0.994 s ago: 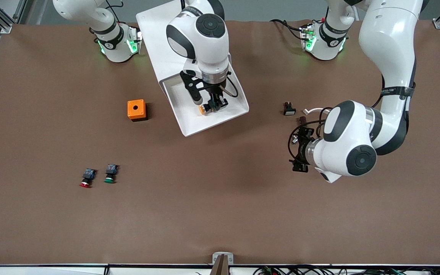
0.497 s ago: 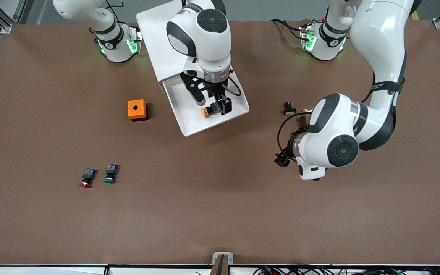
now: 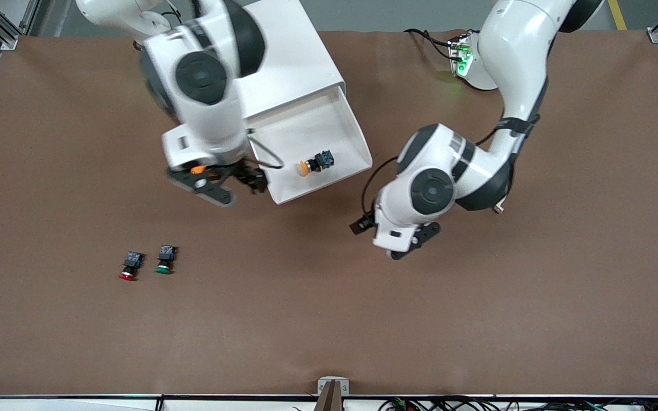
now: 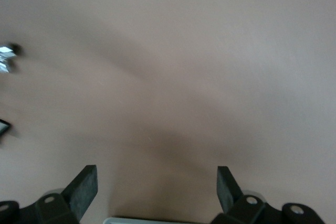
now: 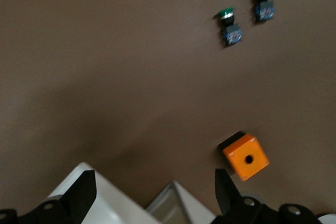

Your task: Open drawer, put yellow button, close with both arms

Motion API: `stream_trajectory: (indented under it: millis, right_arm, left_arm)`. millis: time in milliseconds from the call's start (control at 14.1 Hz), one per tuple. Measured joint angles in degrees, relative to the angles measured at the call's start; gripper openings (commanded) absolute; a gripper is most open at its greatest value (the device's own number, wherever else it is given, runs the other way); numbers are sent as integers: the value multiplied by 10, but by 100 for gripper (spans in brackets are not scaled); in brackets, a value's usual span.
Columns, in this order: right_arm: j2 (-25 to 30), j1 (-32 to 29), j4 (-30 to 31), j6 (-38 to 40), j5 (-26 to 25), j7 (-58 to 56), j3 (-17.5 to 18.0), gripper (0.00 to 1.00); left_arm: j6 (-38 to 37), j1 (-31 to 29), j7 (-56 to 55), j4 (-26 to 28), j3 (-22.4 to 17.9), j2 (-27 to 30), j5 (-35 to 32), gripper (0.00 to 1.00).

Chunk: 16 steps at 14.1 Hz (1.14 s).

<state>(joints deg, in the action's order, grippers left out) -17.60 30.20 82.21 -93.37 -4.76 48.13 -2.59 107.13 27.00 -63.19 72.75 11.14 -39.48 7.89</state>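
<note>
The drawer (image 3: 357,134) stands pulled out of the white cabinet (image 3: 289,63). The yellow button (image 3: 316,162) lies on its side in the drawer tray, with nothing holding it. My right gripper (image 3: 217,184) is open and empty over the table beside the drawer, above the orange box. In the right wrist view its open gripper (image 5: 152,182) frames a corner of the white cabinet (image 5: 105,203). My left gripper (image 3: 406,248) is open and empty over bare table near the drawer's front, toward the left arm's end. It shows open in the left wrist view (image 4: 157,177).
An orange box (image 5: 245,157) with a round hole sits by the drawer, mostly hidden under the right hand in the front view. A red-capped button (image 3: 129,267) and a green-capped button (image 3: 164,260) lie nearer the front camera, toward the right arm's end.
My right gripper let go of the yellow button in the drawer and swung away toward the orange box. My left arm swept across the table toward the drawer's front.
</note>
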Motion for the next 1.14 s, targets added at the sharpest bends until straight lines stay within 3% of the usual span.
stream_trajectory:
  millis: [284,568,852,1135]
  right_arm:
    - [31,-141,0,35,4,-298,-2,100]
    - [43,-245,0,52,7,-477,-1,100]
    - [61,-290,0,72,11,-515,-1,100]
    - [62,-294,4,75,11,-517,0,100]
  left_arm:
    - [3,59,-15,15,1,-2,0,100]
    - [3,95,-95,37,12,-2,0,100]
    - [2,116,-180,48,57,-2,0,100]
    - [2,148,-222,65,65,-2,0,100]
